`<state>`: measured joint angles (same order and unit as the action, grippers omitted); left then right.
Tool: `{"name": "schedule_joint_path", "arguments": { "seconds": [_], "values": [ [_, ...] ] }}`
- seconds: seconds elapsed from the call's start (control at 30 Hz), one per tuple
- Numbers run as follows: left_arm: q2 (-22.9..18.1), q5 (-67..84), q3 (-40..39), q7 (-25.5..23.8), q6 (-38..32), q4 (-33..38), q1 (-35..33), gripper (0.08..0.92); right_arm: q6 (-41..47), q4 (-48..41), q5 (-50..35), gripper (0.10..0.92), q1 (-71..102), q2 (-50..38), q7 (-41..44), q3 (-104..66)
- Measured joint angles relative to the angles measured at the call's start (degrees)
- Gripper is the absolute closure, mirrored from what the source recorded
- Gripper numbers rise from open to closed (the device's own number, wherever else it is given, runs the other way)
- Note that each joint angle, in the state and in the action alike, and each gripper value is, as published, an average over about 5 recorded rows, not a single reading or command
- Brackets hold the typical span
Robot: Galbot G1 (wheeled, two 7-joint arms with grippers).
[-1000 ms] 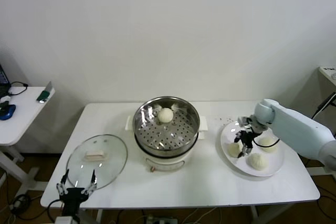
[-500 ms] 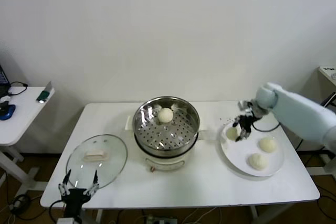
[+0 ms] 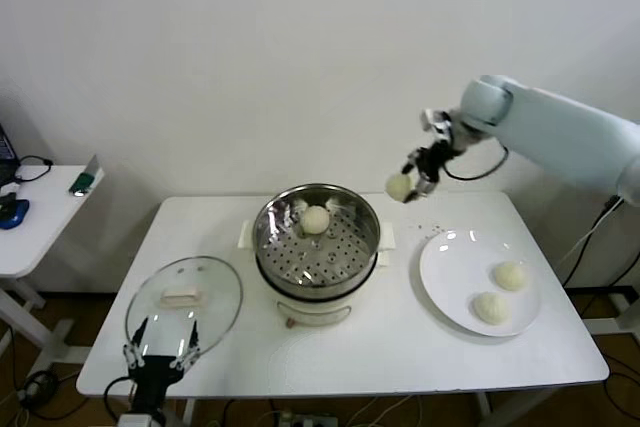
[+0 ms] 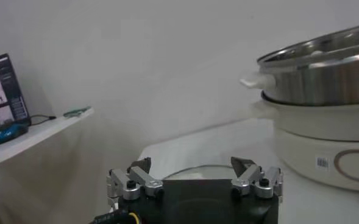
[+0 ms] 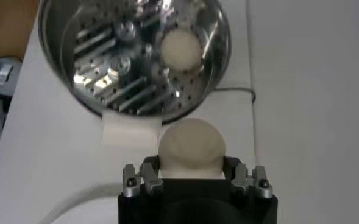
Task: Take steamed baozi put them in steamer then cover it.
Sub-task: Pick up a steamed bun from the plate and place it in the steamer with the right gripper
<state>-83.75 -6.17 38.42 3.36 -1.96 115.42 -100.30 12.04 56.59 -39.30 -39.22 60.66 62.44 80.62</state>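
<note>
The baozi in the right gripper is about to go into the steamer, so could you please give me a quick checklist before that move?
1. Right gripper shut on the held baozi: ok.
2. Held baozi over the steamer: not ok, it hangs beside the rim.
3. Steamer uncovered, cover lying on the table: ok.
4. Free floor beside the baozi inside: ok.
5. Left gripper open, parked by the cover: ok.

— Behind everything? Plain white painted wall (image 3: 250, 57), evenly lit.
— Furniture? White rectangular table (image 3: 400, 337) in the middle; smaller white side desk (image 3: 45, 222) at left, over brown wooden floor (image 3: 40, 317).
</note>
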Motion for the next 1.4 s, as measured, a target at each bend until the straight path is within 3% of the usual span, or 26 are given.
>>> {"name": "schedule_joint_path", "arguments": {
  "seconds": [0.3, 0.77, 1.23, 1.4],
  "values": [
    [0.03, -0.18, -0.35, -0.37, -0.98, 0.63, -1.17, 0.177, 2.72, 0.08, -6.28, 0.364, -1.32, 9.46, -3.43, 3.52],
    [1.02, 0.07, 0.23, -0.43, -1.03, 0.76, -1.44, 0.177, 4.10, -3.10, -8.43, 0.364, 2.67, 19.87, -6.35, 7.11],
    [1.30, 0.23, 0.32, -0.43, -0.50, 0.20, -0.64, 0.177, 4.34, -5.58, -6.87, 0.352, 7.42, 24.80, -7.00, 8.40],
    [1.40, 0.24, 0.31, -0.43, -0.38, 0.00, -0.32, 0.177, 4.48, -5.71, -6.50, 0.300, 7.84, 25.10, -6.73, 8.50]
  ]
}}
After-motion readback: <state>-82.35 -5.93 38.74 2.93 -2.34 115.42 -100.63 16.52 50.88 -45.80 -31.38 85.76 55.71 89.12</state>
